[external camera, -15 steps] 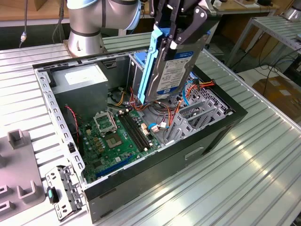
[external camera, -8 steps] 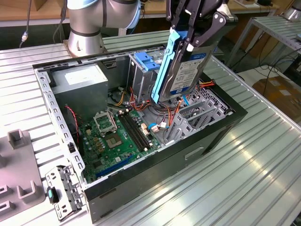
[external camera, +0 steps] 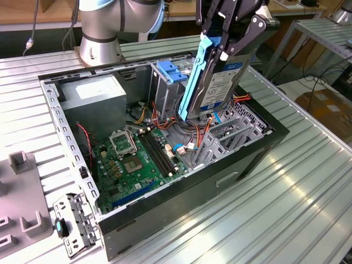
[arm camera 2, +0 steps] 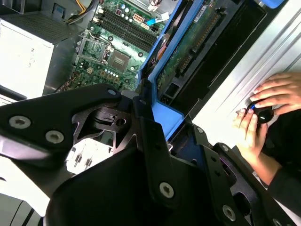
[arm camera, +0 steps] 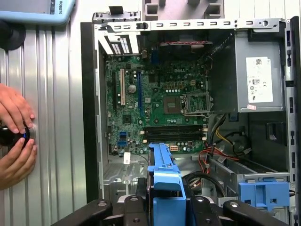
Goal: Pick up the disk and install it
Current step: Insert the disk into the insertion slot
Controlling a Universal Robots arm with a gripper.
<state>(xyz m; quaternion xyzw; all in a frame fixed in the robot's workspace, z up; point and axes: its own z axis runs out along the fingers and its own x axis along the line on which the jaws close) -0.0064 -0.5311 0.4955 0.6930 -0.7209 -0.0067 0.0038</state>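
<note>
My gripper (external camera: 228, 44) is shut on the disk (external camera: 223, 82), a silver-black drive with a white and blue label and blue side rails. It hangs on edge and tilted above the open computer case (external camera: 220, 176), over the grey drive cage (external camera: 231, 132). In the second wrist view the disk (arm camera 2: 188, 42) shows its green circuit side between black fingers (arm camera 2: 155, 155). In the first wrist view its blue rail (arm camera: 164, 181) runs between the fingers (arm camera: 134, 212), pointing into the case.
Inside the case lie a green motherboard (external camera: 137, 159), a grey power supply box (external camera: 93, 96), a blue slotted bracket (external camera: 171, 71) and loose cables (external camera: 192, 146). A person's hands (arm camera: 16, 136) rest on a knob beside the case. Grey fixtures (external camera: 22, 192) stand at the exterior view's left.
</note>
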